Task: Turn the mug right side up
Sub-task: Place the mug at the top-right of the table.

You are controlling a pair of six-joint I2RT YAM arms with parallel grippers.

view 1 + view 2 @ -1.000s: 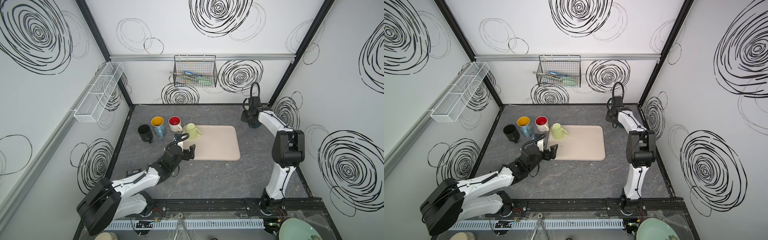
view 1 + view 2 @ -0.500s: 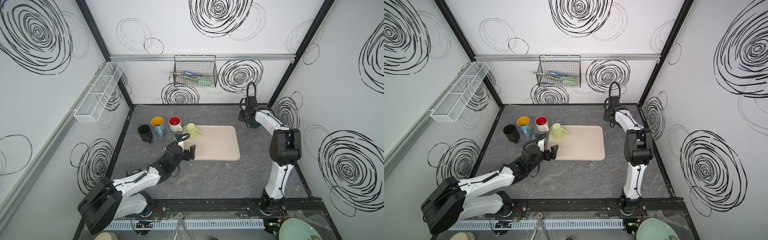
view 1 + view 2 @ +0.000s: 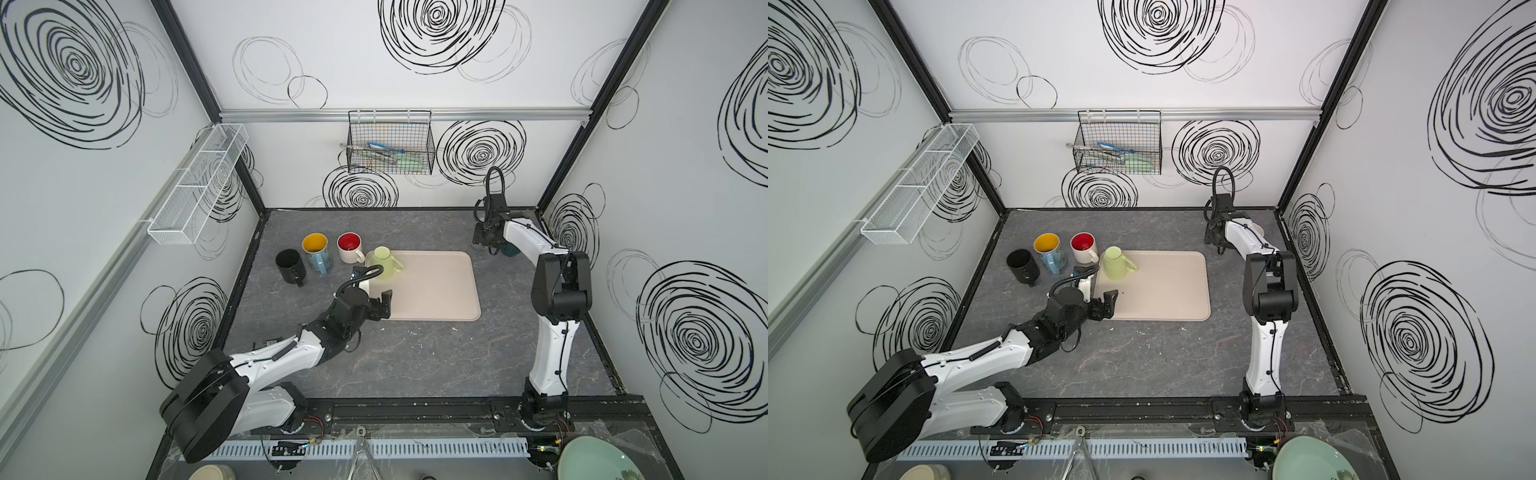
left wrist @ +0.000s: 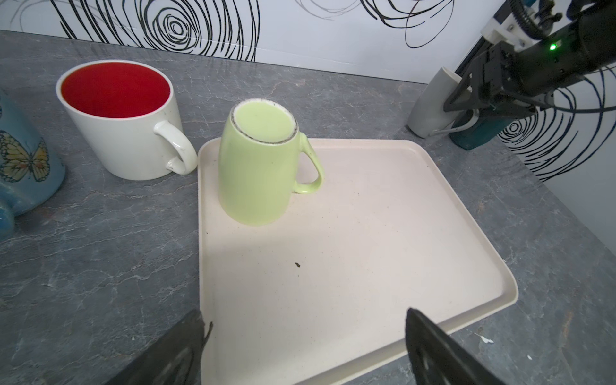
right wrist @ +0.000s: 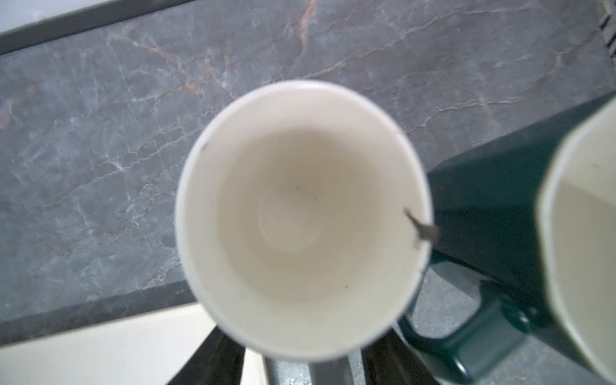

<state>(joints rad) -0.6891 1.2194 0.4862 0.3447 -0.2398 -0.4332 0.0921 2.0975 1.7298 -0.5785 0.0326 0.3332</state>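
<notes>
A light green mug (image 3: 383, 262) (image 3: 1116, 262) (image 4: 256, 173) stands upside down, base up, on the back left corner of the beige tray (image 3: 436, 291) (image 4: 366, 253); its handle points toward the tray's middle. My left gripper (image 3: 376, 297) (image 3: 1098, 297) (image 4: 305, 321) is open over the tray's near left corner, a short way in front of the mug, touching nothing. My right gripper (image 3: 484, 245) (image 3: 1210, 239) hangs at the back right over an upright white mug (image 5: 300, 216). Its fingers (image 5: 213, 360) stand apart on either side of the mug's handle side.
A dark teal mug (image 5: 493, 206) (image 3: 509, 250) stands right next to the white one. Left of the tray, three upright mugs stand in a row: red inside (image 3: 349, 246), yellow inside (image 3: 316, 253) and black (image 3: 289, 266). A wire basket (image 3: 390, 153) hangs on the back wall.
The right gripper has opened and shifted slightly left at the back right. The left arm and the green mug have stayed put.
</notes>
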